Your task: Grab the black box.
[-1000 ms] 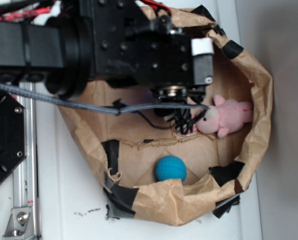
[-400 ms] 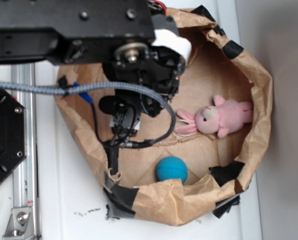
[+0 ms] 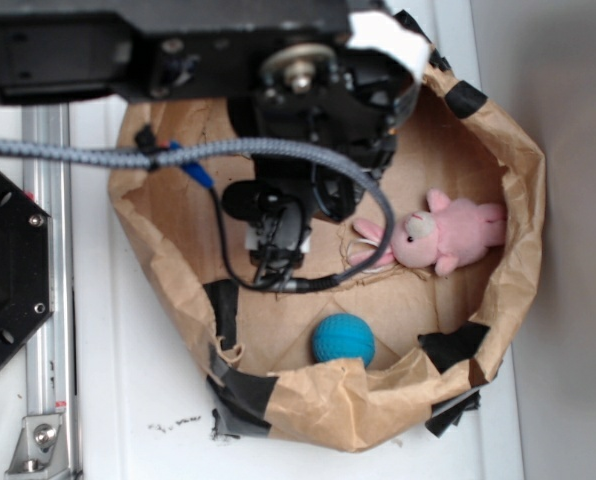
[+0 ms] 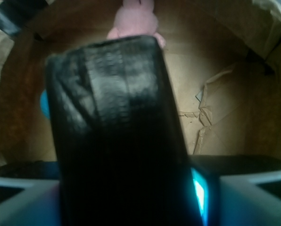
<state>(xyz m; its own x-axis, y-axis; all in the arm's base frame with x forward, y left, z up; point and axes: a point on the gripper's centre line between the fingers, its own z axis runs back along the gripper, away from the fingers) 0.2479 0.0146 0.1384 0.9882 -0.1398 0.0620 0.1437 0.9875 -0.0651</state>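
Filling wrist view, black box [image 4: 117,136] sits clamped in gripper [image 4: 126,207], above paper bag [image 4: 216,94] floor.

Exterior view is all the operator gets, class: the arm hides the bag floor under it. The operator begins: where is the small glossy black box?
Observer: In the wrist view the glossy black box fills the centre, rising out of the gripper.
Operator: Is it gripped?
Observer: It looks so: grey fingers flank its base on both sides.
Operator: What lies beyond it?
Observer: The pink plush rabbit peeks over its top edge.
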